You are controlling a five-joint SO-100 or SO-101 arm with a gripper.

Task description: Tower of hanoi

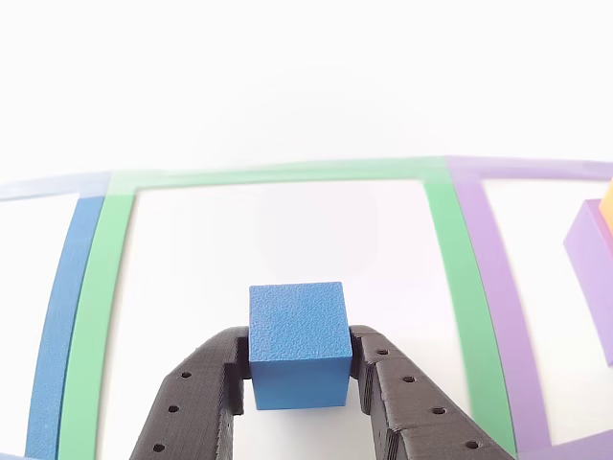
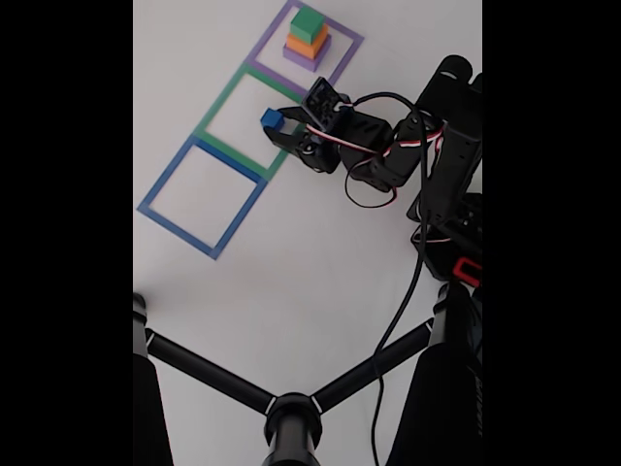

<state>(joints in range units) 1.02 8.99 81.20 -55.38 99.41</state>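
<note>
White tabletop (image 2: 291,272) throughout, brightly lit, with no legible writing, brand or label anywhere on it.

Fixed view, left to right: blue tape square outline (image 2: 202,199) at lower left of the marked row; green tape square outline (image 2: 215,111) up and to the right, sharing an edge; purple tape square outline (image 2: 342,56) at the top, holding a stack of three blocks: wide purple block (image 2: 307,55) at the bottom, orange block (image 2: 306,42) on it, green block (image 2: 309,23) on top. Right of the squares, black 3D-printed arm (image 2: 388,155) with red and white wires, reaching leftward from the right edge. Black tripod-like legs (image 2: 291,408) across the bottom of the frame.

Small blue plastic cube (image 2: 271,119) clamped at the arm's tip, over the right part of the green square; whether resting on the table or lifted, cannot tell.

Other view, left to right: blue tape at left edge, green tape frame around the middle, purple tape to the right, edge of the purple block (image 1: 589,259) and a sliver of orange at far right. Low centre, black two-finger gripper (image 1: 299,369) closed narrowly on the blue cube (image 1: 297,331), one perforated finger (image 1: 206,383) pressed against each side face, cube upright and square between them.
</note>
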